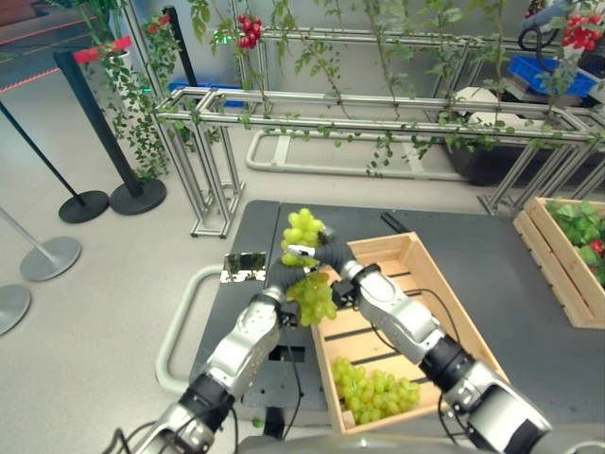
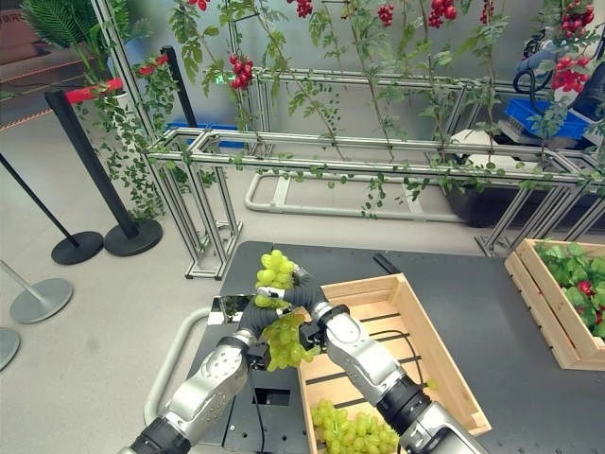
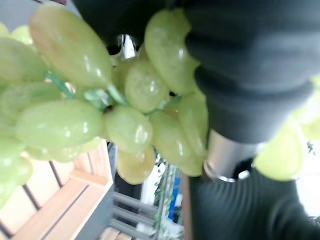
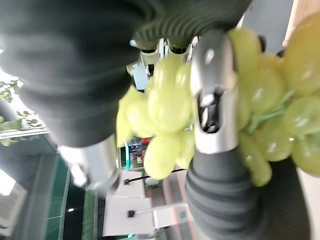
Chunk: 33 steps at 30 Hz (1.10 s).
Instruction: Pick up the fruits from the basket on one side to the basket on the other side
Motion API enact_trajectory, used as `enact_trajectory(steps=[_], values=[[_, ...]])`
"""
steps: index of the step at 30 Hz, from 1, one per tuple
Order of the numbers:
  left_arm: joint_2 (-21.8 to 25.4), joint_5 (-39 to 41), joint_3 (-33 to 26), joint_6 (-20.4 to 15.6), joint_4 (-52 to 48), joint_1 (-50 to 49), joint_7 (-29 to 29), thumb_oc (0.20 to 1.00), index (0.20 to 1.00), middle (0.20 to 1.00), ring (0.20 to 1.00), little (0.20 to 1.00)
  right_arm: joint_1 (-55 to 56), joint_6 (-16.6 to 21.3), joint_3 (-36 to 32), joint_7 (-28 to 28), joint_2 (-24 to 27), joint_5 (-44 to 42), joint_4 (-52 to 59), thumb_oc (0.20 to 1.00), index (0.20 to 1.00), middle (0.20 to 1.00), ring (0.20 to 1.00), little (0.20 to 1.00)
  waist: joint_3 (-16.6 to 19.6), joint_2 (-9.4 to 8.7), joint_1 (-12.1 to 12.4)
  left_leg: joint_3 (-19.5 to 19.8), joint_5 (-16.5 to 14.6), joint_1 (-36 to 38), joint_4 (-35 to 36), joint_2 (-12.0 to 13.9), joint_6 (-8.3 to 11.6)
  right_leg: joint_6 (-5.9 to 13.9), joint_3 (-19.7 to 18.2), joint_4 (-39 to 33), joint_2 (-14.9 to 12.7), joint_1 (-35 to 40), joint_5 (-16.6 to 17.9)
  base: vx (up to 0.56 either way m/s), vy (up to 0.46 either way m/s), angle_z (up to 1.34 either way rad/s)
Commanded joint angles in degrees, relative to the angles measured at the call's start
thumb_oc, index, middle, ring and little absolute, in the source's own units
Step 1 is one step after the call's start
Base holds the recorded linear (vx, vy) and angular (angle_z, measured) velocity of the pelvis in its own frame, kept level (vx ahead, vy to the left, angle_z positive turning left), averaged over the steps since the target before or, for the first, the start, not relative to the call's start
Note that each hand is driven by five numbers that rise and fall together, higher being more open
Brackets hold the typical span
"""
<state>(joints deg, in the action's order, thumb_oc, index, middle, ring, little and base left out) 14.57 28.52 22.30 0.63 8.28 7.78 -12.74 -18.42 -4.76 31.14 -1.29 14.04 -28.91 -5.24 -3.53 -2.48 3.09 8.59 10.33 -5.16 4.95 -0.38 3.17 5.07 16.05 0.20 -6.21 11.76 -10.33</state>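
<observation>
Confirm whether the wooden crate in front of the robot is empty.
No: a bunch of green grapes lies at the near end of the wooden crate, resting on its slatted floor.

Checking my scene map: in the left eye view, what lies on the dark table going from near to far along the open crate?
Grape bunch lying in the crate → bare crate slats → grape bunch held up between both hands → grape bunch above the hands.

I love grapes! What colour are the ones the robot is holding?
Light green, the bunch of oval grapes; the left wrist view shows it best.
</observation>
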Motion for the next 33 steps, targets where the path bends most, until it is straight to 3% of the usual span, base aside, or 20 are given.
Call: enact_trajectory(steps=[1, 8, 12, 14, 15, 16, 17, 18, 19, 20, 21, 22, 23, 27, 30, 33], values=[[0.9, 2.6, -6.6, -5.5, -1.0, 3.8, -0.9, 0.200, 0.200, 0.200, 0.200, 0.200, 0.5, 5.1, -5.0, 1.1, 0.6, -0.8, 7.3, 1.000, 1.000, 1.000, 1.000, 1.000, -0.3, 1.50, -0.6, -0.5, -10.7, 4.4, -3.7, 3.8, 2.42, 1.78, 0.2, 0.7, -3.1, -4.6, 2.7, -0.02, -0.068, -0.08], [-0.2, 5.5, -14.4, -6.7, -6.6, -5.1, 0.4, 0.200, 0.200, 0.200, 0.200, 0.200, 7.7, 7.6, -12.0, 2.1, 2.3, -1.0, 13.4, 1.000, 1.000, 1.000, 1.000, 1.000, -2.0, 4.13, -1.0, -0.3, -9.2, 3.2, -5.7, 5.5, 4.34, -0.08, 0.3, -1.4, -0.7, -3.9, 2.3, -0.06, -0.093, -0.07], [-1.5, 7.8, -19.5, -8.3, -8.8, -9.6, 0.0, 0.200, 0.200, 0.200, 0.200, 0.200, 10.4, 10.3, -15.6, 1.6, 2.5, -2.3, 16.4, 1.000, 1.000, 1.000, 1.000, 1.000, -5.9, 5.39, -0.4, 0.2, -3.2, -1.2, -5.7, 8.6, 7.19, -1.61, 1.8, -3.4, 2.6, -5.1, 2.5, -0.18, -0.143, 0.02], [-1.8, 7.8, -19.8, -8.3, -9.2, -10.0, 0.5, 0.200, 0.200, 0.200, 0.200, 0.200, 11.0, 10.5, -16.8, 1.5, 2.9, -1.7, 17.3, 1.000, 1.000, 1.000, 1.000, 1.000, -6.3, 5.29, -0.9, -2.1, -3.2, -1.8, -6.4, 8.9, 6.59, -1.61, 2.8, -2.9, 2.1, -5.7, 2.5, -0.18, -0.057, 0.34], [-2.6, 8.1, -20.2, -8.8, -8.7, -10.2, 1.2, 0.200, 0.200, 0.200, 0.200, 0.200, 11.7, 11.2, -18.6, 0.1, 3.3, 0.4, 17.7, 1.000, 1.000, 1.000, 1.000, 1.000, -6.9, 4.37, -1.9, -9.0, -4.9, -3.3, -10.9, 9.7, 5.29, -1.53, 5.6, -2.1, 0.4, -7.4, 2.9, -0.25, -0.138, 1.16], [-2.5, 7.8, -20.6, -9.0, -9.0, -10.8, 1.6, 0.200, 0.200, 0.200, 0.200, 0.200, 11.7, 11.6, -19.0, -0.2, 3.2, 0.8, 17.6, 1.000, 1.000, 1.000, 1.000, 1.000, -6.7, 3.98, -2.0, -9.6, -7.1, -3.2, -13.2, 9.1, 4.91, -1.50, 6.2, -2.1, 0.2, -8.6, 3.5, -0.26, -0.133, 1.34], [-2.5, 7.8, -20.6, -9.0, -9.0, -10.8, 1.6, 0.200, 0.200, 0.200, 0.200, 0.200, 11.6, 11.7, -19.0, -0.2, 3.2, 0.8, 17.6, 1.000, 1.000, 1.000, 1.000, 1.000, -6.6, 3.99, -2.0, -9.5, -7.0, -3.5, -13.3, 9.0, 4.81, -1.46, 6.3, -2.1, 0.1, -8.8, 3.7, -0.22, -0.145, 0.82], [-3.1, 8.3, -21.5, -9.1, -10.1, -12.8, 2.2, 0.200, 0.200, 0.200, 0.200, 0.200, 13.0, 12.0, -19.8, -0.3, 2.5, 0.4, 17.9, 1.000, 1.000, 1.000, 1.000, 1.000, -6.2, 2.83, -2.2, -9.5, -13.2, -1.6, -18.1, 7.0, 3.80, -1.74, 6.9, -2.6, -0.5, -9.7, 4.4, -0.21, -0.128, 0.20], [-3.4, 8.1, -21.6, -9.0, -10.5, -13.5, 2.6, 0.200, 0.200, 0.200, 0.200, 0.200, 13.4, 12.2, -20.2, -0.7, 2.1, 0.8, 17.9, 1.000, 1.000, 1.000, 1.000, 1.000, -6.0, 2.39, -2.3, -9.8, -16.1, -0.9, -20.6, 5.7, 3.14, -1.97, 7.7, -2.7, -0.8, -9.8, 4.6, -0.21, -0.128, -0.22], [-3.4, 8.1, -21.6, -9.0, -10.5, -13.5, 2.6, 0.200, 0.200, 0.200, 0.200, 0.200, 13.4, 12.2, -20.2, -0.7, 2.1, 0.8, 17.9, 1.000, 1.000, 1.000, 1.000, 1.000, -5.9, 2.32, -2.4, -9.7, -15.9, -1.1, -20.6, 5.6, 3.02, -1.91, 7.8, -2.7, -0.9, -10.0, 4.8, -0.16, -0.067, -0.26], [-3.9, 8.2, -21.7, -8.8, -10.9, -14.7, 3.2, 0.200, 0.200, 0.200, 0.200, 0.200, 14.3, 12.5, -21.0, -1.0, 1.5, 1.1, 17.8, 1.000, 1.000, 1.000, 1.000, 1.000, -5.5, 2.52, -2.6, -10.0, -20.1, 1.8, -22.6, 4.2, 2.64, -2.23, 9.5, -2.6, -0.9, -10.2, 4.9, -0.10, -0.019, -0.06], [-3.9, 8.2, -21.7, -8.8, -11.0, -14.7, 3.2, 0.200, 0.200, 0.200, 0.200, 0.200, 14.3, 12.5, -21.0, -1.0, 1.5, 1.1, 17.8, 1.000, 1.000, 1.000, 1.000, 1.000, -5.4, 2.37, -2.7, -10.0, -19.7, 1.7, -22.4, 3.9, 2.52, -2.16, 9.7, -2.6, -1.2, -10.3, 5.1, -0.18, -0.017, 0.62], [-4.4, 7.8, -22.1, -8.7, -11.4, -15.7, 3.5, 0.200, 0.200, 0.200, 0.200, 0.200, 15.2, 12.6, -21.9, -1.4, 1.1, 1.0, 17.4, 1.000, 1.000, 1.000, 1.000, 1.000, -4.9, 2.94, -2.9, -9.8, -23.2, 5.8, -23.1, 3.0, 2.17, -2.45, 11.3, -2.0, -1.1, -10.7, 5.4, -0.10, 0.014, 1.07], [-4.7, 6.6, -22.8, -8.6, -11.9, -16.6, 3.1, 0.200, 0.200, 0.200, 0.200, 0.200, 15.9, 12.8, -23.2, -1.9, 1.0, 2.1, 17.8, 1.000, 1.000, 1.000, 1.000, 1.000, -3.5, 4.26, -3.7, -9.6, -26.5, 12.3, -18.5, 2.0, 1.41, -2.24, 15.1, 0.1, -2.0, -13.8, 6.9, -0.18, 0.100, 1.07], [-3.9, 5.2, -22.5, -8.4, -12.0, -16.2, 2.8, 0.200, 0.200, 0.200, 0.200, 0.200, 16.0, 13.3, -24.2, -2.7, 0.8, 2.4, 18.1, 1.000, 1.000, 1.000, 1.000, 1.000, -3.5, 4.28, -4.2, -10.8, -25.3, 11.7, -16.4, 2.7, 0.90, -1.67, 17.0, 0.6, -3.1, -15.0, 8.5, -0.20, 0.137, 0.88], [-2.8, 3.5, -22.5, -8.1, -13.1, -16.0, 2.7, 0.200, 0.200, 0.200, 0.200, 0.200, 16.7, 13.5, -24.7, -3.1, -0.5, 2.7, 17.8, 1.000, 1.000, 1.000, 1.000, 1.000, -4.2, 2.96, -4.4, -11.0, -24.2, 12.9, -10.1, 1.7, -0.54, 0.74, 18.0, 0.5, -5.1, -18.3, 13.0, -0.32, 0.222, 0.49]])
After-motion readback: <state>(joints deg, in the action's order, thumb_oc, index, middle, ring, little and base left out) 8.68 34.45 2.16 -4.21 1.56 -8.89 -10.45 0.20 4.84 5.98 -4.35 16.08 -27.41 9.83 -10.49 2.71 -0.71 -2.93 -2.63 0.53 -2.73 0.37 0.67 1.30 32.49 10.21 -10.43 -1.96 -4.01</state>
